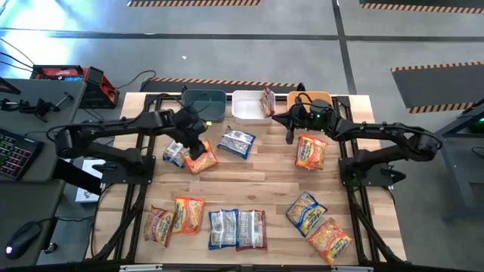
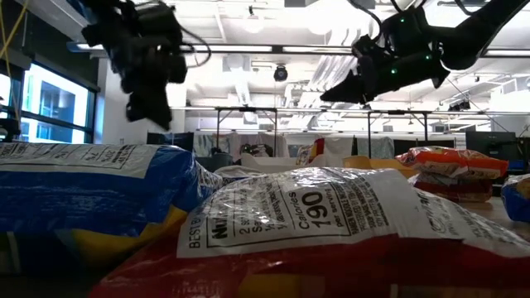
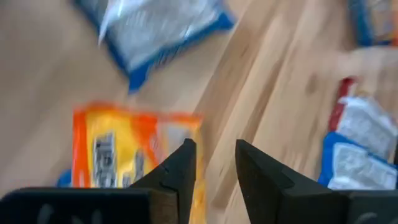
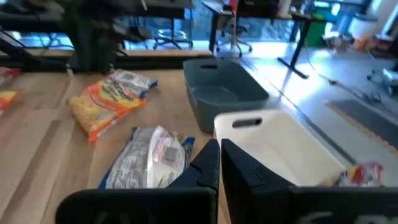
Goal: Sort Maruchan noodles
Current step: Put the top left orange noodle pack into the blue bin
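Maruchan noodle packets lie scattered flat on the wooden table (image 1: 265, 177). My left gripper (image 1: 198, 145) hangs open, pointing steeply down, just above an orange packet (image 3: 124, 152) that lies partly on a blue-white one (image 1: 175, 153). Only bare wood shows between its fingers (image 3: 216, 168). My right gripper (image 4: 219, 157) is shut and holds nothing. It hovers in front of the white bin (image 4: 280, 146), pointing toward the table's left, above and beside another blue-white packet (image 4: 146, 158). A packet (image 1: 268, 100) stands on edge inside the white bin.
A dark-blue bin (image 1: 204, 103), the white bin (image 1: 248, 107) and an orange bin (image 1: 327, 97) line the far edge. One orange packet (image 1: 311, 151) lies at the right and several packets (image 1: 227, 227) lie along the near edge. Bare wood shows mid-table.
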